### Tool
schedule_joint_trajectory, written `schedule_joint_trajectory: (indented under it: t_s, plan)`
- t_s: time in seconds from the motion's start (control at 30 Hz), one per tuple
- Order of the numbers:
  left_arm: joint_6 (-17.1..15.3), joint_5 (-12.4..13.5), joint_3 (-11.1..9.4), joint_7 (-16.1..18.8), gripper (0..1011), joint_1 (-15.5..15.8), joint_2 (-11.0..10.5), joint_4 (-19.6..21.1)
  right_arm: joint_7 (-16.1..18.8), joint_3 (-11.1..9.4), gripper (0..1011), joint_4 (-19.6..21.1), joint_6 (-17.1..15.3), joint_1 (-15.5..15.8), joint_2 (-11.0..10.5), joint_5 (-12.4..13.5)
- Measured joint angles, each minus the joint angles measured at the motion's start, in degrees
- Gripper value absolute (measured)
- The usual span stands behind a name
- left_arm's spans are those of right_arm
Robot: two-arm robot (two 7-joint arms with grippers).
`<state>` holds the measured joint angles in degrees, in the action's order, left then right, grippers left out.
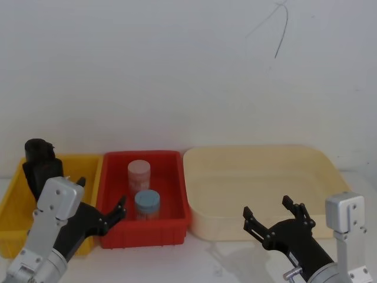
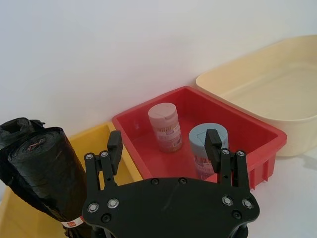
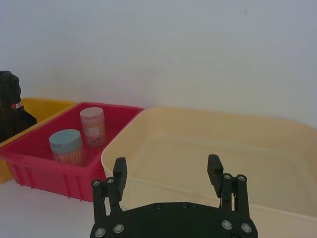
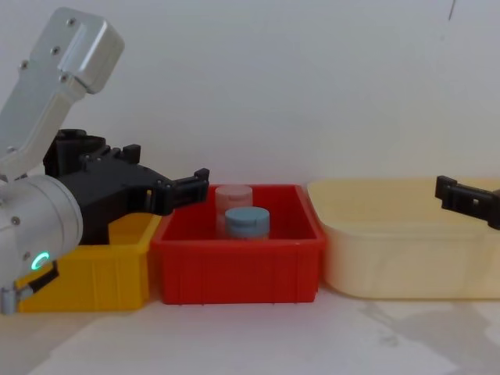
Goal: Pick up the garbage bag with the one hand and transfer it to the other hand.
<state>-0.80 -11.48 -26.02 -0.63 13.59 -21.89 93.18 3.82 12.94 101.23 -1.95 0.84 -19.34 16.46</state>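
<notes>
The white table (image 4: 258, 336) carries three containers in a row along the wall. The biggest is the cream tub (image 1: 265, 194) on the right, and nothing lies in it. In the middle is the red bin (image 1: 147, 234), and at the left is the yellow bin (image 1: 12, 218).

The left tool (image 2: 164, 144) hovers above the front of the yellow bin, close to the border with the red bin. Its fingers are spread wide and hold nothing. The right tool (image 3: 167, 166) waits in front of the cream tub, also wide apart and empty.

The garbage bag (image 2: 49, 173) stands leaning in the yellow bin, with its red-and-white label low on the roll. It is near the left tool but to the side of it, not between the fingers. A looser flap of its own black plastic (image 2: 15, 128) touches it from behind. In the red bin stand a pink-lidded jar (image 1: 139, 173) and a blue-lidded jar (image 1: 147, 202), close together.

I think the grasp is not yet begun, and several things could go wrong. The black roll has a loose flap, so the tool may close on the flap only, or on both flap and roll. The plastic looks smooth, so a light grip may let the roll slide out. A finger may also strike the yellow wall when it goes down. If the left tool takes the roll at its middle, little free length is left for the right tool.
</notes>
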Motion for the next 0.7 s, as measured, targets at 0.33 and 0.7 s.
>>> schedule_joint_trajectory:
  t_s: [0.33, 0.7]
  plan:
    - [0.0, 0.0, 0.0, 0.0, 1002, 0.0, 0.0, 0.0, 0.0, 0.0, 1001, 0.0, 0.0, 0.0, 0.0, 0.0]
    - [0.0, 0.0, 0.0, 0.0, 1001, 0.0, 0.0, 0.0, 0.0, 0.0, 1001, 0.0, 0.0, 0.0, 0.01, 0.0]
